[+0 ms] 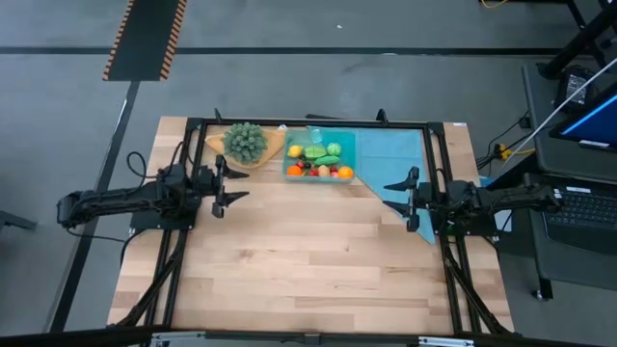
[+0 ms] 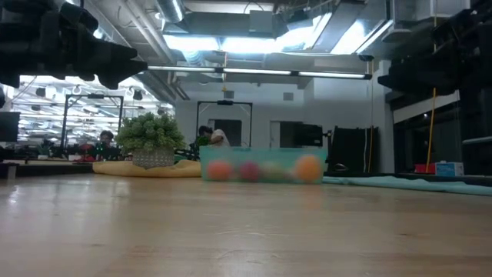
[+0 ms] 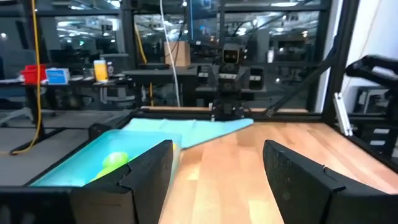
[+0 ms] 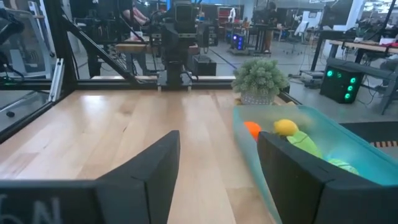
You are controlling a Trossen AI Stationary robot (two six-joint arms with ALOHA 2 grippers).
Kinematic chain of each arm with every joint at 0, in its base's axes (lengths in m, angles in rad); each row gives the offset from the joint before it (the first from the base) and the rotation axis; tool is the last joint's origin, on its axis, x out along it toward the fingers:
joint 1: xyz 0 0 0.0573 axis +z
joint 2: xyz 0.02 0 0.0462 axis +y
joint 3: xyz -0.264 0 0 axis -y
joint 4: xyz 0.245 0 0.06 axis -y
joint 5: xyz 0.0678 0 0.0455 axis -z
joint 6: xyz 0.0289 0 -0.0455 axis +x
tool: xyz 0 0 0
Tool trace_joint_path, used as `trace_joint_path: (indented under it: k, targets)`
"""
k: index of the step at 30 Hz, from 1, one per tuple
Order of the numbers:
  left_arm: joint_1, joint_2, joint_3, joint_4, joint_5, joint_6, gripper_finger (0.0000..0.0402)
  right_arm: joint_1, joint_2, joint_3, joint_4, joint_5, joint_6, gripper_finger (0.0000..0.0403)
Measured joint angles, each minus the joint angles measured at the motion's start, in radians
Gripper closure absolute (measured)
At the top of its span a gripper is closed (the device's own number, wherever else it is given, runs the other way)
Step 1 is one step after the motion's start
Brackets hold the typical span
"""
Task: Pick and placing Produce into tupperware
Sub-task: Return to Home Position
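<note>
1. Left gripper [image 1: 234,183] and right gripper [image 1: 398,200] hung released and empty at the 2 sides of the table [image 1: 308,280].
2. Produce [image 1: 318,159] lay inside 1 tupperware [image 1: 349,138] at the far edge.
3. Pieces were probably light, hard and slick, best pinched across the middle.
4. Crowded pieces defied an exact count.

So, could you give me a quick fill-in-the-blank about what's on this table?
1. The produce lies ____ the tupperware.
2. The left gripper and the right gripper, at opposite sides of the table, both stand ____ and hold nothing.
3. The bushy plant beside the tupperware is ____ in colour.
Missing words: inside; open; green.
</note>
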Motion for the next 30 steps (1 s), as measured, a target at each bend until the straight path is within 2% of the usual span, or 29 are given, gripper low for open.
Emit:
trace_joint_path:
  k: [8, 15, 22, 30]
  targets:
    - [-0.087, 0.027, 0.000, -0.005, -0.109, 0.021, 0.0159, 0.000, 0.005, 0.000, -0.008, 0.000, 0.019, 0.0185]
    - [-0.104, 0.035, 0.000, -0.084, -0.181, 0.025, 0.0159, 0.000, 0.005, 0.000, -0.036, 0.000, 0.005, 0.0185]
    - [-0.104, 0.035, 0.000, -0.103, -0.179, 0.024, 0.0159, 0.000, 0.005, 0.000, -0.034, 0.049, -0.006, 0.0185]
    - [-0.104, 0.035, 0.000, -0.103, -0.179, 0.022, 0.0159, 0.000, 0.005, 0.000, -0.034, 0.049, -0.003, 0.0185]
